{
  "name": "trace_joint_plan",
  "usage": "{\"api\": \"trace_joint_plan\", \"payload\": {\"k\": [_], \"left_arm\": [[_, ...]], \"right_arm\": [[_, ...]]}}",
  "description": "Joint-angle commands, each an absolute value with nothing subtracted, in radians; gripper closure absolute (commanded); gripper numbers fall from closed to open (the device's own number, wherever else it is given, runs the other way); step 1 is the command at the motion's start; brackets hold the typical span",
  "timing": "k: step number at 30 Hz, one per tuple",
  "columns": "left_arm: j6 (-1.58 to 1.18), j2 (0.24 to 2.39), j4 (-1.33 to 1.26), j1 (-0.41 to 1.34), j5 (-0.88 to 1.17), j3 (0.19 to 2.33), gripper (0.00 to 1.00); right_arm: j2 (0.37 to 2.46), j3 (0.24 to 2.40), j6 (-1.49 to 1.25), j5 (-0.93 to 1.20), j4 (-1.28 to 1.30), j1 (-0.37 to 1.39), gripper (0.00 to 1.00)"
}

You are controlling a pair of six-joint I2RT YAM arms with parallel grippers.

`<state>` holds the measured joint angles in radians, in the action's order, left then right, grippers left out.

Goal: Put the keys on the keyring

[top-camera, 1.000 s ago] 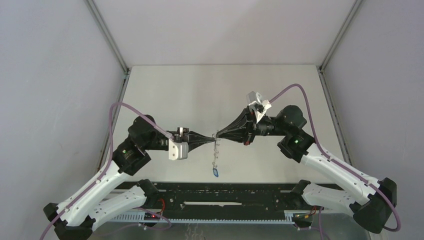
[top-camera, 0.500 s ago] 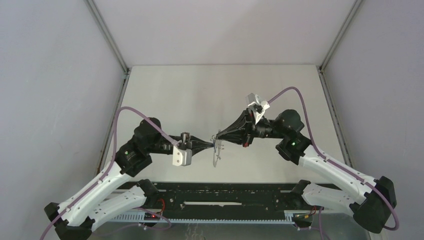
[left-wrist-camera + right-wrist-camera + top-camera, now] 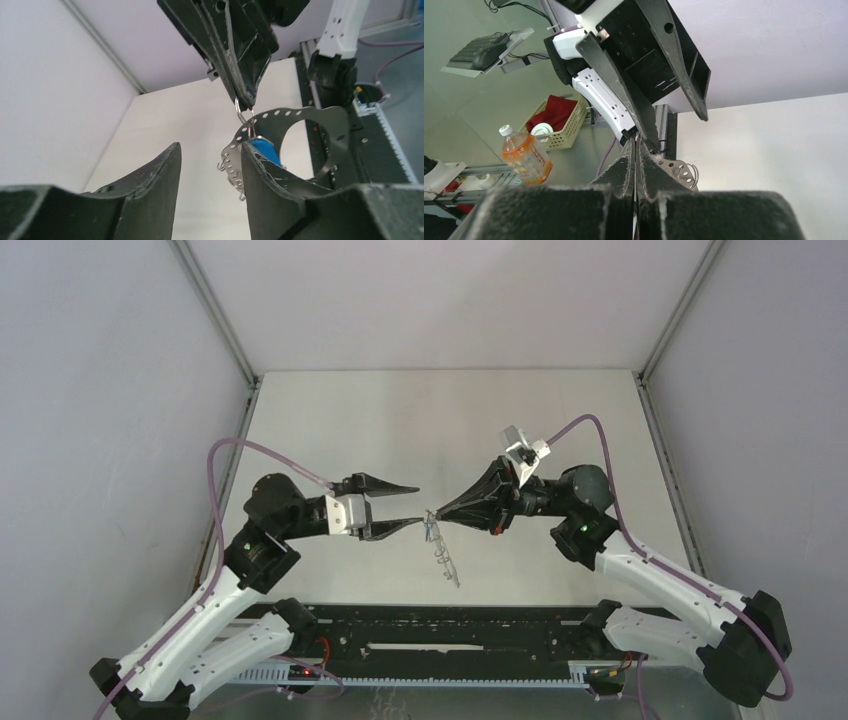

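Observation:
The keyring (image 3: 444, 554), a thin grey perforated hoop fringed with wire loops, hangs tilted above the table from my right gripper (image 3: 432, 515). That gripper is shut on a wire loop at the keyring's (image 3: 300, 112) top rim. My left gripper (image 3: 417, 505) stands open just left of it, and nothing is between its fingers. In the left wrist view one key's blue tag (image 3: 265, 150) shows against the hoop, partly hidden behind my left gripper's (image 3: 209, 150) right finger. A second key is not in view. The right wrist view shows my right gripper (image 3: 636, 142) pressed shut, with a piece of the keyring (image 3: 679, 170) beside it.
The black rail (image 3: 440, 625) with both arm bases runs along the near table edge. Metal frame posts (image 3: 225, 330) stand at the back corners. Off the table, the right wrist view shows an orange drink bottle (image 3: 526, 156) and a woven basket (image 3: 556, 125).
My left gripper opened, letting go of the keyring. The keyring swung and now hangs from the right gripper alone.

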<state>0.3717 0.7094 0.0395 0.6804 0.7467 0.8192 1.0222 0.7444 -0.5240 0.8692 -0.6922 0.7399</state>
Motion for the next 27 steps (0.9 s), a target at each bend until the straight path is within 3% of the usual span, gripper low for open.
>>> {"api": "trace_joint_plan", "payload": {"k": [1,8,16,23,27], "left_arm": [[0.146,0.712,-0.092,0.669,0.852,0.841,0.49],[0.13,0.716,-0.03,0.67,0.944,0.845,0.54],[0.117,0.725,-0.041,0.671,0.924,0.838,0.56],[0.146,0.723,-0.017,0.673,0.917,0.818,0.67],[0.153,0.721,-0.008,0.675,0.915,0.809,0.68]], "right_arm": [[1.024,0.755,-0.553,0.882,-0.793,0.742,1.0],[1.019,0.755,-0.516,0.865,-0.758,0.75,1.0],[1.023,0.788,-0.438,0.852,-0.665,0.782,1.0],[1.015,0.79,-0.426,0.841,-0.657,0.788,1.0],[1.012,0.794,-0.411,0.834,-0.638,0.793,1.0]]}}
